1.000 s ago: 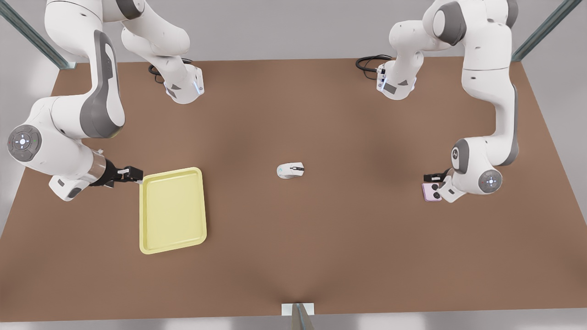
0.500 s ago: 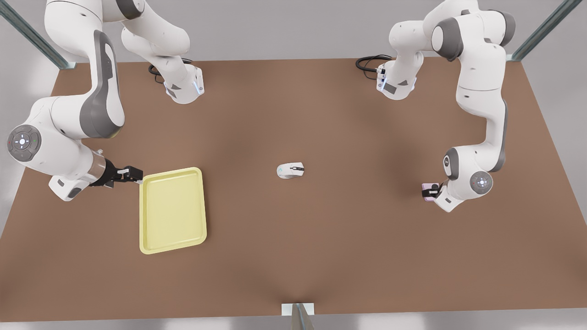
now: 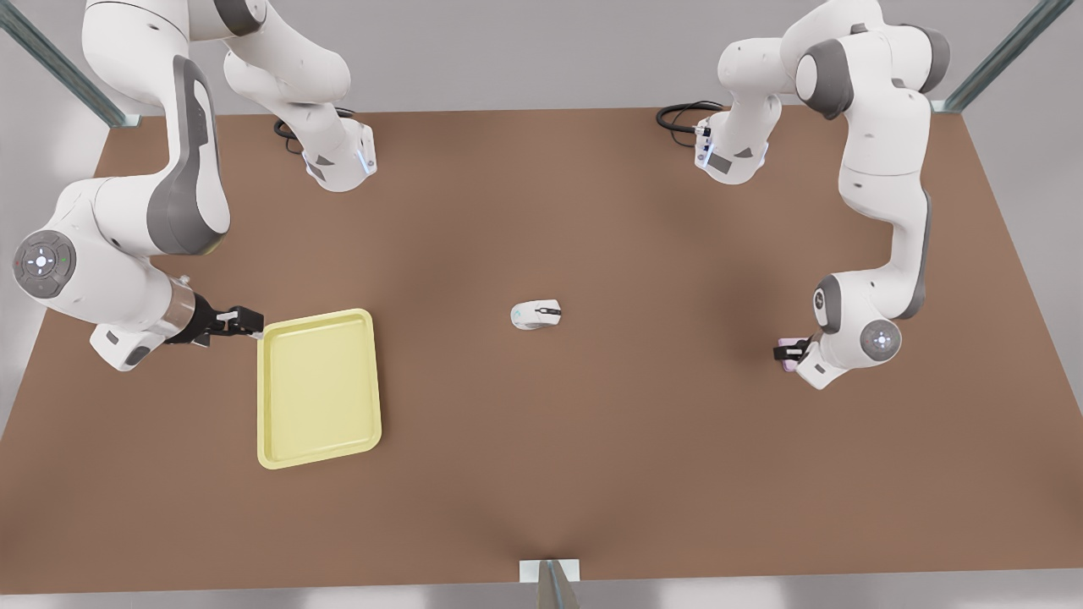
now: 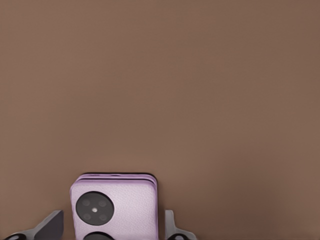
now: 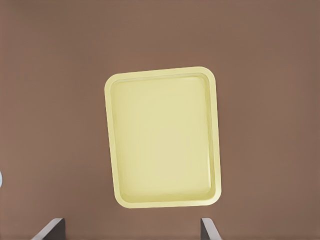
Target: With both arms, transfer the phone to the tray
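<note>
I'm watching the phone (image 3: 790,353) on the brown table (image 3: 541,474) at the front view's right, well apart from the tray (image 3: 319,387); over the last second it is getting covered, so that just a pink sliver is peeking out beside the wrist. The left gripper (image 3: 788,352) has been sinking onto it; in the left wrist view the phone (image 4: 116,206) is sitting between the spread fingers (image 4: 50,226), one on each side, and I can't tell whether they are touching it. The right gripper (image 3: 245,320) is still waiting by the tray's corner at the front view's left, unmoved, its fingers (image 5: 49,229) spread wide above the tray (image 5: 162,137). The white mouse (image 3: 536,314) is staying mid-table.
</note>
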Controlling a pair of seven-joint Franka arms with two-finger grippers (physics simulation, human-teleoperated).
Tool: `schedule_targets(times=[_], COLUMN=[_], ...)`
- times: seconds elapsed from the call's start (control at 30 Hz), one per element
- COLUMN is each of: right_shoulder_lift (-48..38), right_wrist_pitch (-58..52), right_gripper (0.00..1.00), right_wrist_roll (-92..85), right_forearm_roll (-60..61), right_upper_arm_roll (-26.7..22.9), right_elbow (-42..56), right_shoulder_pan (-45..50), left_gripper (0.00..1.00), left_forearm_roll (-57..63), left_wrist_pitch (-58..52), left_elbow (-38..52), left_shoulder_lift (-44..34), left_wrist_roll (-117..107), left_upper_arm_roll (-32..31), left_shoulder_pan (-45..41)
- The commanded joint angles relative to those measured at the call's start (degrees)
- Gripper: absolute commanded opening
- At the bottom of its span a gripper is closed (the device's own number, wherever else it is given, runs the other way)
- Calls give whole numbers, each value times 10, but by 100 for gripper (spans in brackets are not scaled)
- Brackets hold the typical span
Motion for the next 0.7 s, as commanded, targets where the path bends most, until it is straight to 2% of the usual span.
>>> schedule_targets(times=[0.0, 0.03, 0.1, 0.17, 0.3, 0.33, 0.37, 0.47, 0.5, 0.53, 0.67], right_shoulder_lift=[-1, -1, -1, -1, 0, 0, 0, 0, 0, -1, 0], right_wrist_pitch=[0, 0, 0, 0, 1, 1, 1, 1, 1, 1, 1], right_gripper=[100, 100, 100, 100, 100, 100, 100, 100, 100, 100, 100], right_wrist_roll=[-2, -2, -2, -1, -2, -1, -2, -2, -2, -2, -2], right_forearm_roll=[0, 0, 0, 0, 0, 0, 0, 0, 0, 0, 0], right_upper_arm_roll=[-1, 0, 0, 0, 0, 0, -1, 0, -1, 0, 0], right_elbow=[0, 0, 0, 0, 1, 1, 1, 1, 1, 1, 1], right_shoulder_pan=[0, 0, 0, 0, 0, 0, 0, 0, 0, 1, 0], left_gripper=[81, 70, 70, 75, 76, 76, 76, 76, 76, 76, 76], left_forearm_roll=[1, 0, 1, 1, -13, -13, -18, -23, -25, -26, -75], left_wrist_pitch=[-2, -2, -2, -3, -3, -11, -27, -102, -190, -217, -221], left_elbow=[0, 0, 0, 2, 7, 8, 17, 110, 247, 310, 410], left_shoulder_lift=[0, 1, 1, 0, -15, -24, -39, -25, 39, 84, 142], left_wrist_roll=[9, 9, 9, 7, -43, -73, -149, -360, -470, -558, -734], left_upper_arm_roll=[0, 0, 0, 0, -12, -18, -19, -36, -38, -38, -38], left_shoulder_pan=[0, 0, 0, 0, -2, -19, -72, -201, -261, -305, -402])
